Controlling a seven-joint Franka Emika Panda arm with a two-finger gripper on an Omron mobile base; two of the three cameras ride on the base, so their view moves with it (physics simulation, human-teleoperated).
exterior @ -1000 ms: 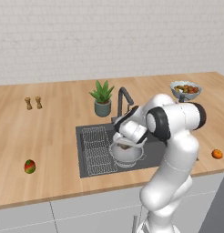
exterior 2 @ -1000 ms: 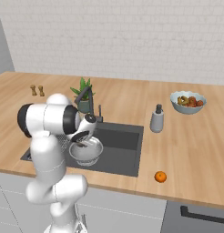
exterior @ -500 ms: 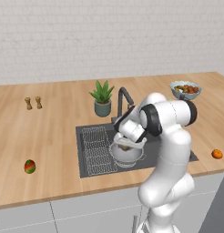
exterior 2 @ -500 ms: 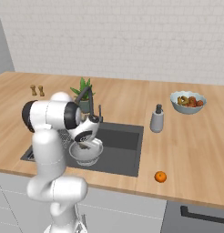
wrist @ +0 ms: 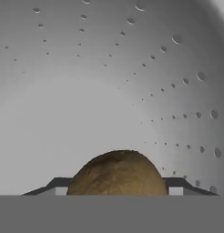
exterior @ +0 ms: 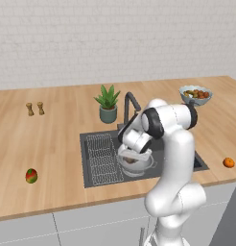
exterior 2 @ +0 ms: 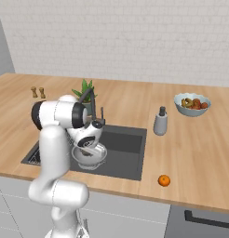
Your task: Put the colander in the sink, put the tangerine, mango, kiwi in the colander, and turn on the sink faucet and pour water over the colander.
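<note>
Kiwi (wrist: pixel 117 173), dull brown, rough-skinned

Base views flank the sink (exterior: pixel 91 144) — hand view close inside colander (wrist: pixel 109 68).

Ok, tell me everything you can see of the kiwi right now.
The kiwi is a dull brown, rough-skinned oval fruit. In the hand view it sits between the gripper's two dark fingertips, one at each flank, so it looks gripped, with the perforated silvery wall of the colander right behind it. Its lower part is cut off there. From the base views the hand is down inside the colander, which stands in the sink, and the fruit is a small dark spot inside the bowl.
</note>
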